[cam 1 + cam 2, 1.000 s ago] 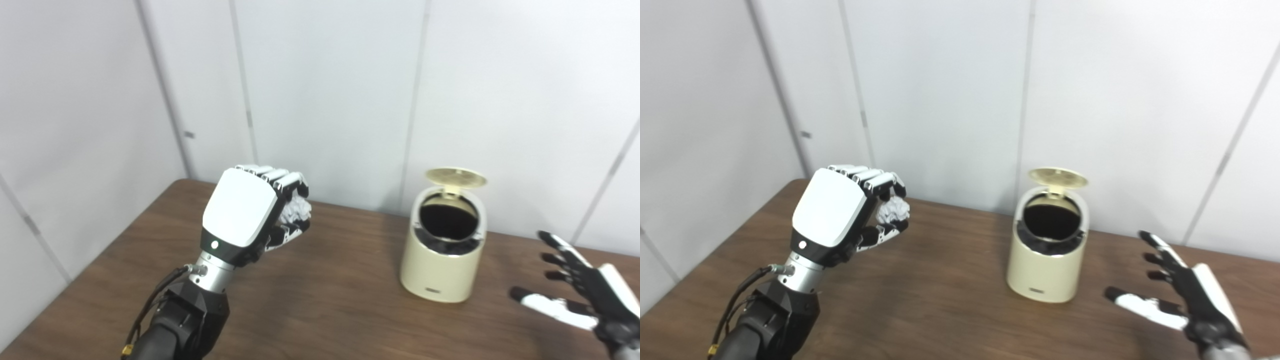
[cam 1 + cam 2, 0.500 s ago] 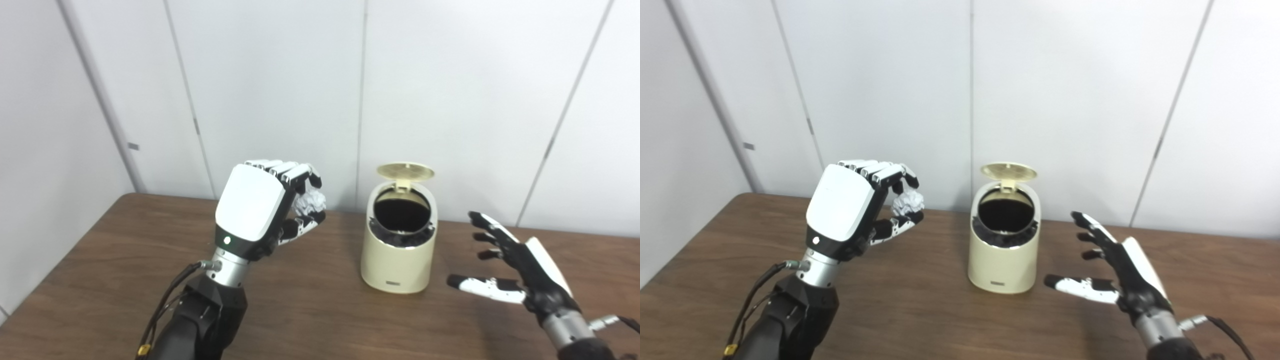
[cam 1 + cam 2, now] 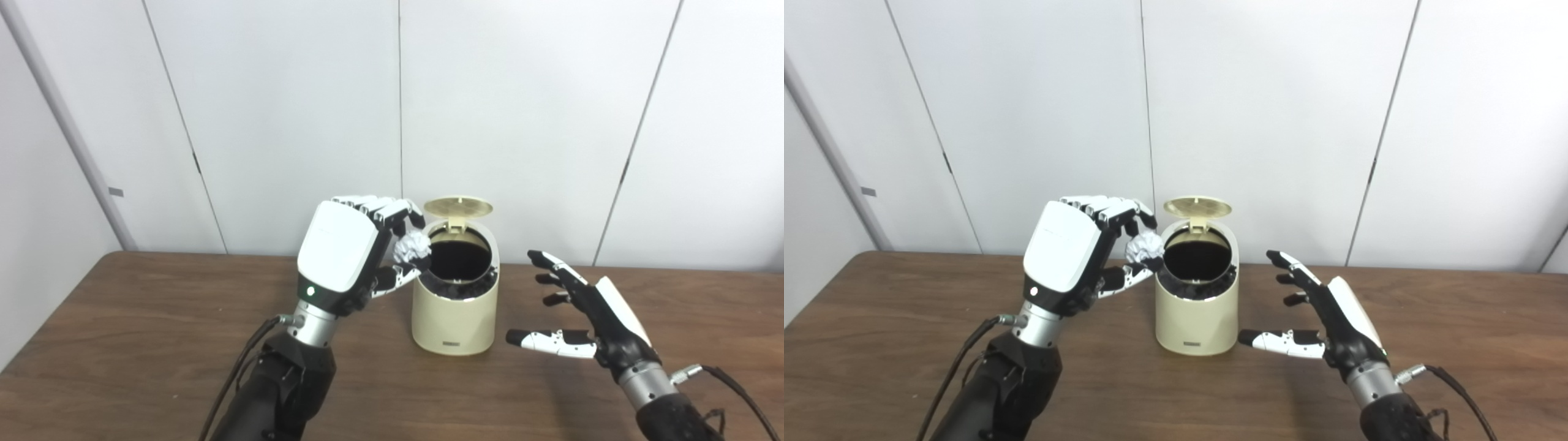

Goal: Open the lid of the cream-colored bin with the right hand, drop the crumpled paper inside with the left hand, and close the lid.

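The cream-colored bin point(image 3: 454, 318) stands mid-table with its round lid point(image 3: 458, 207) tipped up at the back and its dark inside showing. My left hand point(image 3: 352, 252) is raised just left of the bin's rim, shut on the white crumpled paper point(image 3: 412, 247), which hangs at the rim's left edge. My right hand point(image 3: 588, 312) hovers open to the right of the bin, fingers spread, thumb pointing toward the bin's wall without touching it. The same scene shows in the right eye view: bin point(image 3: 1197, 318), paper point(image 3: 1144, 248), right hand point(image 3: 1326, 318).
A brown wooden table point(image 3: 122, 343) carries the bin. White wall panels point(image 3: 294, 110) rise right behind the table's far edge.
The camera has swung right, shifting the whole picture. My left hand carried the paper rightward up to the bin's rim. The right hand came closer to the bin and stayed open.
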{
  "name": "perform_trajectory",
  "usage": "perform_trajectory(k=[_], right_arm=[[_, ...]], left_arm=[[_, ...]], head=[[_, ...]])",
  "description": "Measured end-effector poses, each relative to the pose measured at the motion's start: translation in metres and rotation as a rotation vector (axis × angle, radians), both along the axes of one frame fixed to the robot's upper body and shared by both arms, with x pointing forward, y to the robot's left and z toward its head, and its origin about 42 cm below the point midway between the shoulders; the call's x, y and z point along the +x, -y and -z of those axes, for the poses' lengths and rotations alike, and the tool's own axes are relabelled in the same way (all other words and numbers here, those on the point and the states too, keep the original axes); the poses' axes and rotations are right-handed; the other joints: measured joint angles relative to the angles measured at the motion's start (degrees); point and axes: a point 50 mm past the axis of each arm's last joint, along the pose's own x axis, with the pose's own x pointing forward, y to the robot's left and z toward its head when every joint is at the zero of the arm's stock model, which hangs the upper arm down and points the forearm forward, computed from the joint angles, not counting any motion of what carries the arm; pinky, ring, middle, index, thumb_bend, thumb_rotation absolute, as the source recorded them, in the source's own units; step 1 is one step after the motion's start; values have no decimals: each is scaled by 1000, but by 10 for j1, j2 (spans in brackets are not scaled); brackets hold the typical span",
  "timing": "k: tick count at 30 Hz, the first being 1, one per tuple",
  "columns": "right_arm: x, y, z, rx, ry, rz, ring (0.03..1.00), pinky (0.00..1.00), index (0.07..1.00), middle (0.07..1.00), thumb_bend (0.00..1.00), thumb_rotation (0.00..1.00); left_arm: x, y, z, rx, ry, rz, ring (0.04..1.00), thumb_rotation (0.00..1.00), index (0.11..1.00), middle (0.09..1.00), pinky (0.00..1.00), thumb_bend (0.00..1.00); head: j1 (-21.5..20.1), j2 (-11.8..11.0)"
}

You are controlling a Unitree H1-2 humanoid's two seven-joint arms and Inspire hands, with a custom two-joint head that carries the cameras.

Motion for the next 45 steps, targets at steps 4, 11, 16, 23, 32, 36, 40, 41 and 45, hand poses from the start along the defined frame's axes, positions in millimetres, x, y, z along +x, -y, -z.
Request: perform_trajectory(k=[4, 11, 16, 23, 32, 36, 40, 41, 45], right_arm=[[1, 0, -1, -4, 4, 2, 837, 689, 899, 912, 796, 452], [1, 0, -6, -14, 5, 23, 839, 681, 896, 913, 784, 411], [1, 0, -7, -9, 6, 22, 844, 679, 899, 918, 788, 412], [1, 0, -8, -8, 12, 20, 846, 693, 901, 920, 798, 431], [1, 2, -9, -9, 13, 24, 845, 706, 897, 913, 804, 444], [1, 5, -10, -3, 18, 27, 850, 717, 890, 905, 804, 435], [1, 7, -10, -2, 20, 26, 842, 713, 893, 907, 806, 447], [1, 7, -9, -2, 19, 26, 837, 708, 893, 907, 810, 453], [1, 8, -9, -1, 18, 26, 834, 701, 897, 909, 812, 455]], left_arm=[[6, 10, -1, 15, 1, 26, 334, 0, 515, 418, 226, 521], [15, 33, 4, 19, -15, 71, 345, 0, 519, 425, 233, 520], [22, 39, 7, 34, -31, 75, 350, 0, 520, 423, 244, 520], [36, 45, 18, 45, -52, 68, 330, 0, 483, 472, 215, 527], [54, 48, 27, 61, -71, 54, 353, 0, 483, 473, 249, 527], [58, 46, 35, 60, -94, 42, 350, 0, 515, 417, 255, 520], [60, 47, 36, 67, -122, 13, 401, 0, 527, 431, 287, 520], [61, 47, 37, 72, -134, -1, 419, 0, 533, 439, 314, 519], [61, 48, 36, 100, -170, -23, 485, 0, 505, 482, 412, 522]], head=[[-4, -1], [-15, -3], [-18, -1], [-22, -1], [-26, 1], [-23, 1], [-22, 1], [-19, 3], [-19, 5]])
